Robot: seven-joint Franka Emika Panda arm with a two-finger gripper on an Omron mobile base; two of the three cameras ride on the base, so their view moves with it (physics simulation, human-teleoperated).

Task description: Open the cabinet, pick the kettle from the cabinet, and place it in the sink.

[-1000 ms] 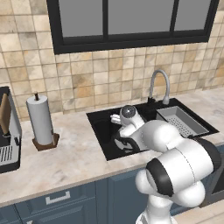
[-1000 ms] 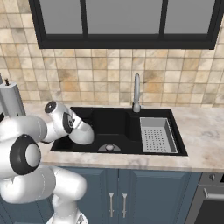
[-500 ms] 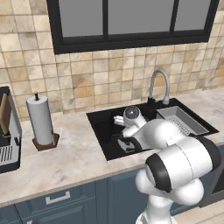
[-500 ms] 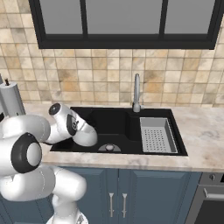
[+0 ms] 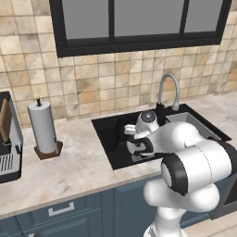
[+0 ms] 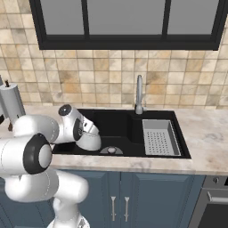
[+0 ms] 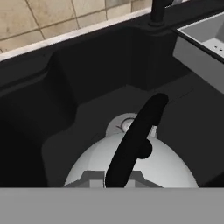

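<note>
The whitish-grey kettle (image 7: 168, 168) with its black arched handle (image 7: 135, 140) hangs low inside the black sink (image 7: 87, 78), right under my hand. In the hand view the handle runs diagonally down toward my fingers, whose tips are hidden at the bottom edge. My gripper (image 5: 138, 149) reaches down into the left half of the sink (image 5: 107, 134) and is shut on the kettle's handle. From the right base view the kettle (image 6: 92, 142) shows as a pale round body below my wrist, over the sink (image 6: 120, 124) floor. The cabinet is in view below the counter.
A chrome gooseneck faucet (image 5: 169, 90) (image 6: 139, 93) stands behind the basin. A grey strainer tray (image 6: 160, 137) fills the sink's right part, with the round drain (image 6: 110, 150) beside it. A paper towel roll (image 5: 42, 127) and a coffee machine (image 5: 7, 139) stand on the left counter.
My hand with the kettle has shifted a little to the right over the basin. The base and everything else have stayed put.
</note>
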